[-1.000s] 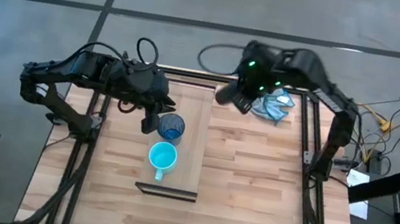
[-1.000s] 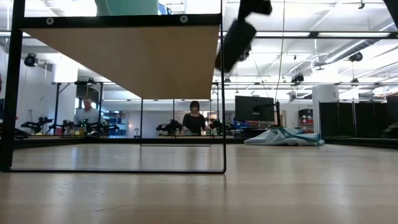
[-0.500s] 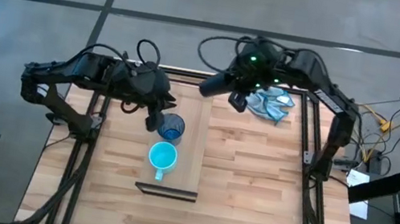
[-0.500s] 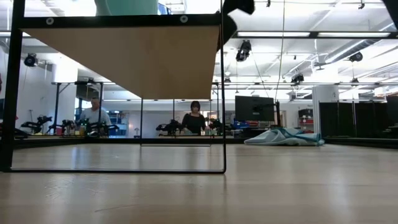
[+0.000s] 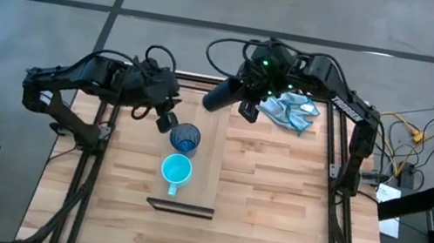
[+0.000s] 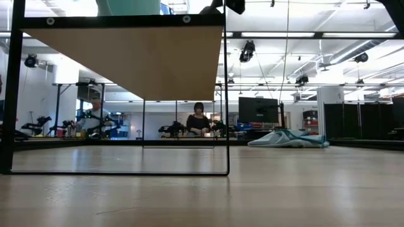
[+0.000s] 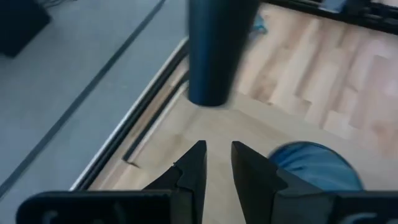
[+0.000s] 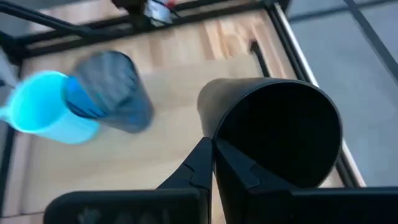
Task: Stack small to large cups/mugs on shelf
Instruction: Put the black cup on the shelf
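Note:
On the pale wooden shelf stand the translucent dark blue cup and, nearer, the turquoise mug, both upright on their bases. My left gripper hangs open beside the blue cup's left side; in its wrist view nothing is between its fingers. My right gripper is shut on the black cup above the shelf's far end. The black cup also shows in the left wrist view, as does the blue cup. My right gripper pinches the black cup's rim wall, one finger inside the mouth and one outside. The fingers come slanting down from the table's far right. The cup is lifted clear and lies tipped over, its mouth toward the gripper and its base toward the table's left.
A light blue cloth lies on the slatted tabletop at the far right, behind my right arm. The shelf stands raised on a black frame. People show in the room beyond the table.
My right gripper has carried the black cup toward the table's left edge, from beside the cloth to above the shelf's far end, rolling so that the cup's base swings leftward. My left gripper has turned a little beside the blue cup. The cups on the shelf have not moved.

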